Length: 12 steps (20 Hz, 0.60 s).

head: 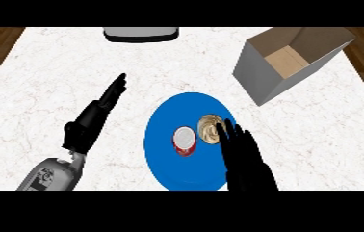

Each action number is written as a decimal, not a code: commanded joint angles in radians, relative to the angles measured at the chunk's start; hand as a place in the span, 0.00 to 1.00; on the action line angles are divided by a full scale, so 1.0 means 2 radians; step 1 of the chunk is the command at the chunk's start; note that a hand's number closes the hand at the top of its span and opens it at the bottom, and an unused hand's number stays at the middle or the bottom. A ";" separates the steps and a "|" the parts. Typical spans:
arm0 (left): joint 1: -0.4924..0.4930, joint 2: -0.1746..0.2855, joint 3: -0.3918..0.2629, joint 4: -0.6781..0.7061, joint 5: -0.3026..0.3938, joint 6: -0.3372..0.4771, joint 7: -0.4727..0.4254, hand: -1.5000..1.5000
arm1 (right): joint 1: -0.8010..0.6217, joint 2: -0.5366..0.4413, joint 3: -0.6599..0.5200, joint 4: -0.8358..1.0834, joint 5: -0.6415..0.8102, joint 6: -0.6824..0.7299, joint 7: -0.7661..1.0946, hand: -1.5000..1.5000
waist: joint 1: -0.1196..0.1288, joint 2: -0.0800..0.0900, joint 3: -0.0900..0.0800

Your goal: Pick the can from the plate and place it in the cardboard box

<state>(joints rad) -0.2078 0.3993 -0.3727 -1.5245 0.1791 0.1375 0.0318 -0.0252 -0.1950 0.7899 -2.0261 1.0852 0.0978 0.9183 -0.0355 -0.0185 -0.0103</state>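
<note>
Standing on the blue plate (160, 151) near the worktop's front edge, the can (185, 141) is red with a pale top, beside a round beige thing (207, 127). The right hand (247, 164), fingers (232, 135) straight, lies over the plate's right side. The left hand (91, 118) rests open near the left edge.

Off-task items, as I see them
White marbled counter (57, 82); I log a grey-and-black appliance (140, 33) at its far edge, partly cut off; dark wood floor (8, 37) beyond both far corners.
</note>
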 commanded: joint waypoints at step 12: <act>-0.023 -0.012 -0.002 -0.003 -0.013 -0.027 0.015 0.50 | -0.133 0.096 0.046 0.037 -0.041 0.081 0.240 0.00 | 0.024 0.009 0.004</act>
<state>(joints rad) -0.2556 0.3627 -0.3778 -1.5194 0.1570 0.1112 0.0552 -0.2259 -0.0579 0.8897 -1.9954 1.0495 0.1969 1.1764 0.0080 -0.0017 -0.0028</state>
